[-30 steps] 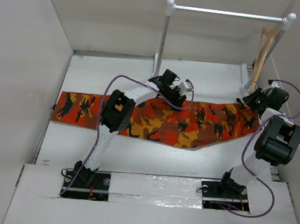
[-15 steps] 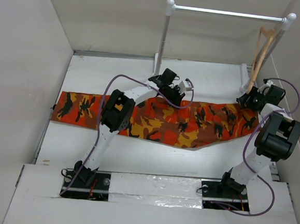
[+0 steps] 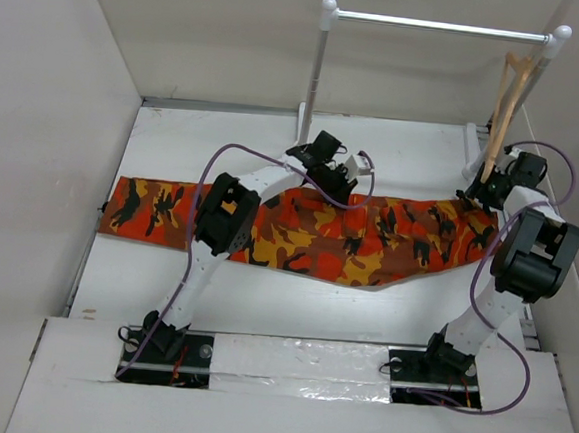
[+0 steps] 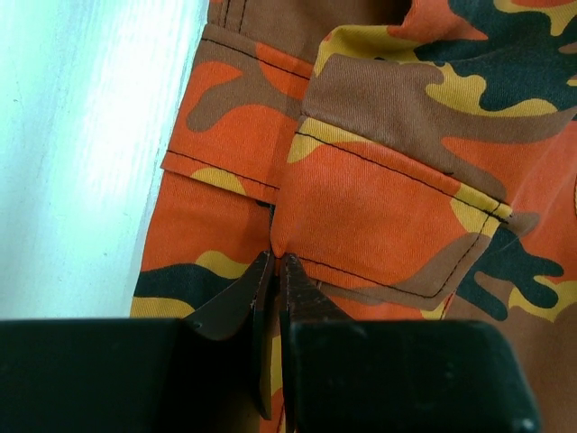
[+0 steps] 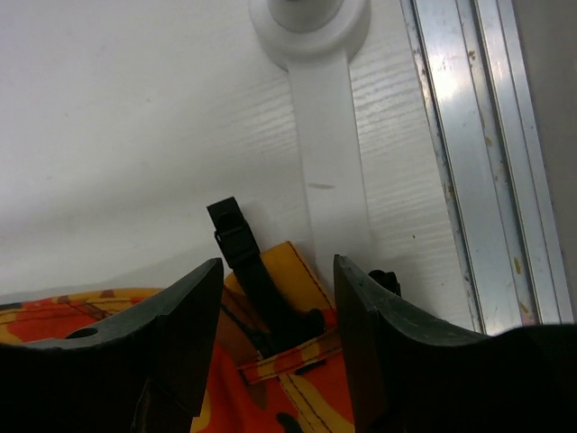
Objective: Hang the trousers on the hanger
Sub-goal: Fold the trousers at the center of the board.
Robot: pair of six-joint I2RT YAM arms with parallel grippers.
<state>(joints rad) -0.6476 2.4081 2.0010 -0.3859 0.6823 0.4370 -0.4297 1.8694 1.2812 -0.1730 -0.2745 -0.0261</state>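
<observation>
Since a second ago our right gripper point(image 3: 480, 194) has shifted back toward the rail foot point(image 5: 326, 153); left arm unchanged. We see the right fingers point(image 5: 180, 316) spread wide over the end of the trousers point(image 3: 348, 236), black strap point(image 5: 243, 253) between them, nothing gripped. On the left gripper point(image 4: 273, 263) the fingers are pressed together, pinching a fabric fold by a pocket flap. The trousers lie flat across the table point(image 3: 226, 136). The hanger point(image 3: 510, 93) hangs off the white rail point(image 3: 435, 25), at its right end, beside the post.

A lab rig: white panels point(image 3: 37, 106) enclose the robot table point(image 3: 206, 135).
</observation>
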